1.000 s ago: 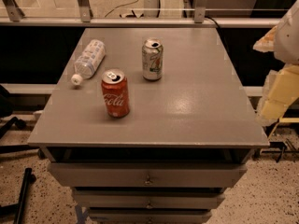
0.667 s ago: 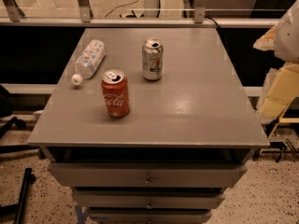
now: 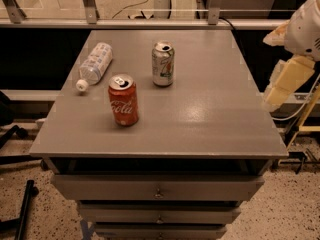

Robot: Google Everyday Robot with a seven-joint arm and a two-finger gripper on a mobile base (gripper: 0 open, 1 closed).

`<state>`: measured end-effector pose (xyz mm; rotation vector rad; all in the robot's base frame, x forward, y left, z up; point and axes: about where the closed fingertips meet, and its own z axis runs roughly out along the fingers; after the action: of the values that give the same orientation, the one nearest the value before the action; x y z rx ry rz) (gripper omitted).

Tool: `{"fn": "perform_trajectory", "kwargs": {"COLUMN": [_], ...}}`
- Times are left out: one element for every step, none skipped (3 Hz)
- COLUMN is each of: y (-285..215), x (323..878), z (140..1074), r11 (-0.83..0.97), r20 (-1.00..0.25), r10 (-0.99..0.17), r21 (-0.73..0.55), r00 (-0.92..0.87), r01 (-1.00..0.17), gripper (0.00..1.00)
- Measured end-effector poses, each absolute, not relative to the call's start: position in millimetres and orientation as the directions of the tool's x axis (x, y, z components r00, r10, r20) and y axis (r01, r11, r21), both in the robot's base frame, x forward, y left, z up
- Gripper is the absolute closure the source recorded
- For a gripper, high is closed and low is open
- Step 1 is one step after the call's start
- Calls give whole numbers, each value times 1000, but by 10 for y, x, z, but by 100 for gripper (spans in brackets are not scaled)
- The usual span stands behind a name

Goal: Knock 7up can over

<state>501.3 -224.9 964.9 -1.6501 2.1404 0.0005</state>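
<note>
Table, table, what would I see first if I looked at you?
The red Coke can pops out, upright on the table, towards its front left. Behind it stands the 7up can, and a bottle lies on its side at the left. The hand hangs beyond the right edge.

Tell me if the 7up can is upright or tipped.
Upright: the 7up can stands on its base, top facing up. The pincer hangs beyond the right edge of the table, apart from the can.
</note>
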Motion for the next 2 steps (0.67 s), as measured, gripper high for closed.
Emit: {"fn": "perform_trajectory", "kwargs": {"y": [-2249,-2193], "x": [5013,5222], "z": [9649,9603], "r11": [290,292], "r20": [-337,-376], "r10": [-921,-910], "r21": [-259,-276], "r00": [-195,-176], "r01": [-921,-916], "gripper": [0,0]}}
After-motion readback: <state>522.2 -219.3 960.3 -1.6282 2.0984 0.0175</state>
